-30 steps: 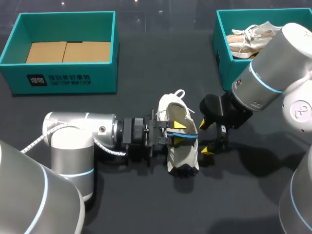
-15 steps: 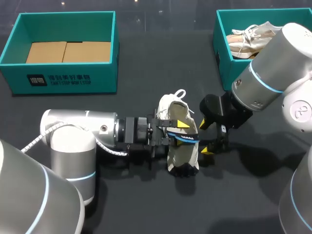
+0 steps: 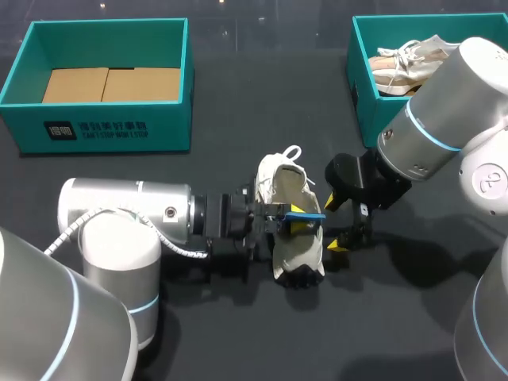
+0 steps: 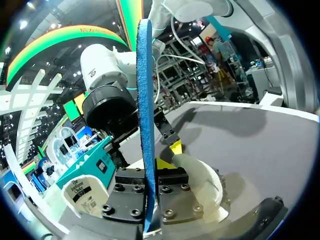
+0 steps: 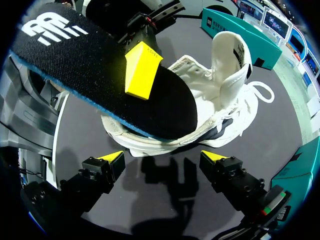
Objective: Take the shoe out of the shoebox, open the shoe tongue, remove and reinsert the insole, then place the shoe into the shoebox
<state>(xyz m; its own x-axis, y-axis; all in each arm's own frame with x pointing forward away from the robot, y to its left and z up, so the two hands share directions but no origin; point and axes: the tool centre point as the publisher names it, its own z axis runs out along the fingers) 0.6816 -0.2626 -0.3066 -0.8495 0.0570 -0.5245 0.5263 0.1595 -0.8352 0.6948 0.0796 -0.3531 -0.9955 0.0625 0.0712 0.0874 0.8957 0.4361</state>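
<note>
While the left tool [image 3: 294, 218] is clamped on the black blue-backed foam insole [image 5: 100, 75] above the white lace-up shoe [image 3: 298, 254] at the middle of the dark bench [image 3: 254, 333] — the right tool [image 3: 336, 224], fingers apart, sits just beside the shoe.

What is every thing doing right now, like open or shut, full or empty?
shoe, out of its box, tongue open
insole, held over the shoe
left gripper, shut on the insole
right gripper, open, beside the shoe
left shoebox, open, no shoe in it
right shoebox, open, another shoe inside
</note>
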